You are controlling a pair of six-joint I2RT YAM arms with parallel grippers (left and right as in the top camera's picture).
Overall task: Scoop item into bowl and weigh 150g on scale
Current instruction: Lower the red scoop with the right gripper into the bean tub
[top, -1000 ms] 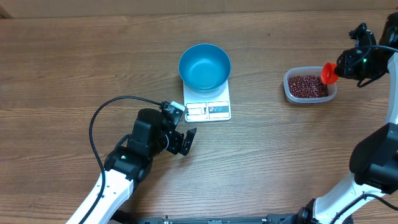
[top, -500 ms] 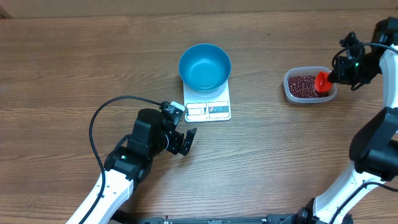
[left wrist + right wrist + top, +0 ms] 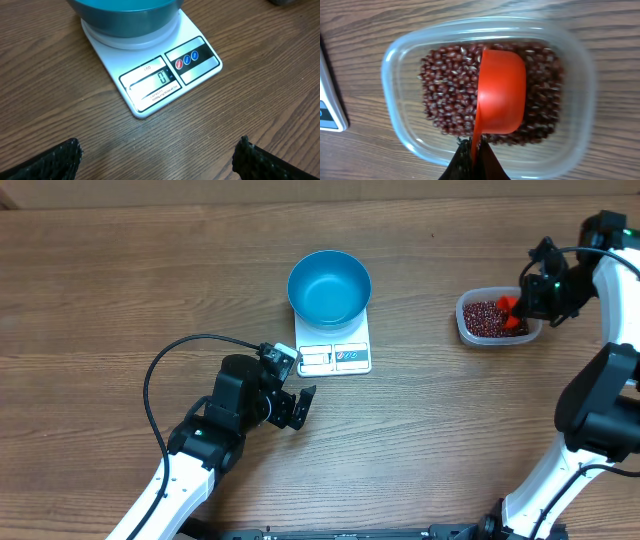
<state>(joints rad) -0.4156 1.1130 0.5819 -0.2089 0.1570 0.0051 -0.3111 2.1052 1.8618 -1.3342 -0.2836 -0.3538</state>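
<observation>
The blue bowl (image 3: pixel 329 286) sits empty on the white scale (image 3: pixel 335 350), whose display (image 3: pixel 162 77) reads 0. Dark red-brown beans (image 3: pixel 487 318) fill a clear tub (image 3: pixel 465 328) at the right. My right gripper (image 3: pixel 527 299) is shut on the handle of an orange-red scoop (image 3: pixel 500 91), whose cup is turned on its side and lowered into the beans (image 3: pixel 447 85). My left gripper (image 3: pixel 297 406) stands open over bare wood just in front of the scale, its black fingertips (image 3: pixel 62 155) far apart with nothing between them.
A black cable (image 3: pixel 160 365) loops over the table left of the left arm. The clear tub's rim (image 3: pixel 395 65) surrounds the scoop closely. The scale's corner (image 3: pixel 327 112) shows at the left edge of the right wrist view.
My right gripper has moved left and down, bringing the scoop from above the tub's right edge into the beans. The left arm has not moved.
</observation>
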